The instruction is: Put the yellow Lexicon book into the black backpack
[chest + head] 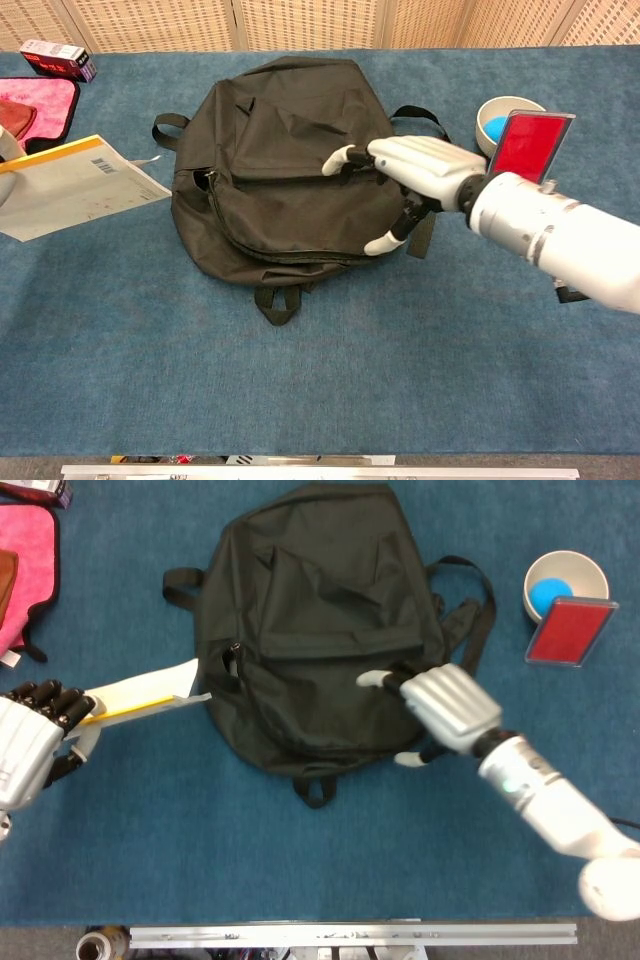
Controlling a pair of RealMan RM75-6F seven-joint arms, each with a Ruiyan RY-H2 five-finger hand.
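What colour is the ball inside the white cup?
Blue; the ball in the cup shows best in the head view.

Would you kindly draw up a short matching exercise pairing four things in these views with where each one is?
Things:
1. book
2. right hand
3. blue ball
4. red card

Places:
A. inside the white bowl
B. moving over the backpack
C. leaning on the bowl's rim
D. held by the left hand, beside the backpack

Pairs: 1-D, 2-B, 3-A, 4-C
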